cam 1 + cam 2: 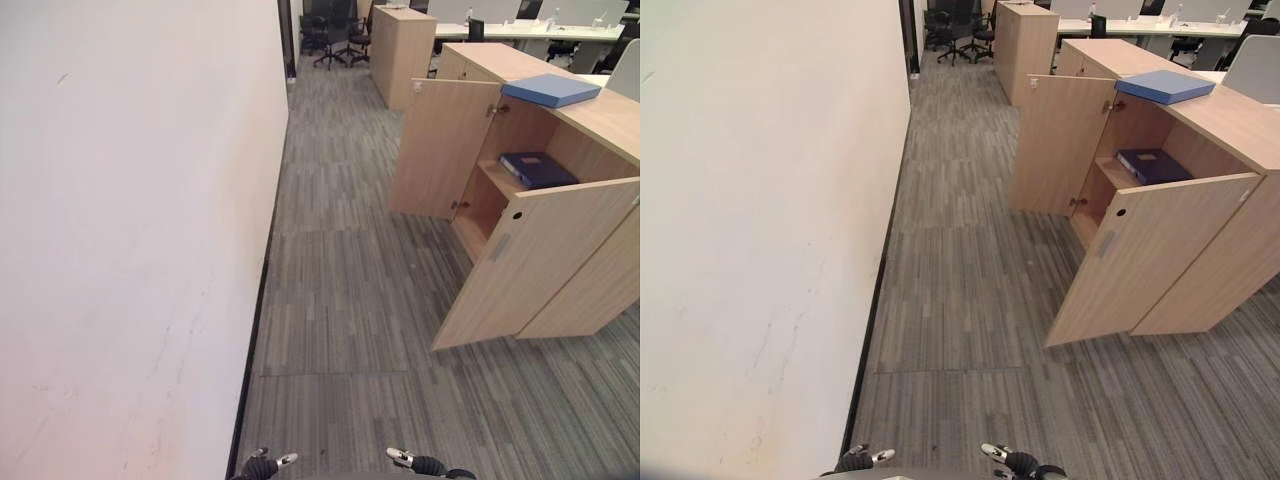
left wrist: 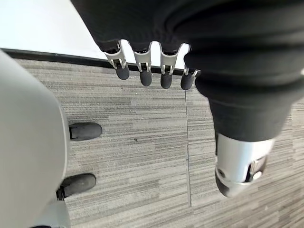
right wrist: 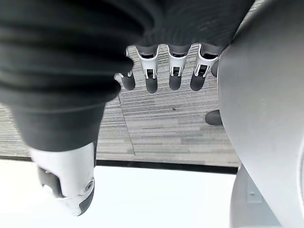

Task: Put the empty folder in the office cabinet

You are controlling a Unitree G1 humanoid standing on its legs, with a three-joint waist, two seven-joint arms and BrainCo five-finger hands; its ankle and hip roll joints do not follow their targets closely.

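A light blue folder point(image 1: 551, 90) lies flat on top of the cabinet point(image 1: 600, 115) at far right, untouched. Both cabinet doors point(image 1: 535, 260) stand open, and a dark blue binder point(image 1: 537, 168) rests on the inner shelf (upper compartment). The left hand point(image 2: 152, 71) and right hand point(image 3: 161, 76) hang low over the grey carpet point(image 1: 340, 300) near the white wall point(image 1: 130, 220), fingers relaxed, fully spread, holding nothing.

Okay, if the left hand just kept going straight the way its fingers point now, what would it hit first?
Most likely the grey carpet floor: the left hand hangs open with nothing between its fingers and the floor, though depth is hard to judge.
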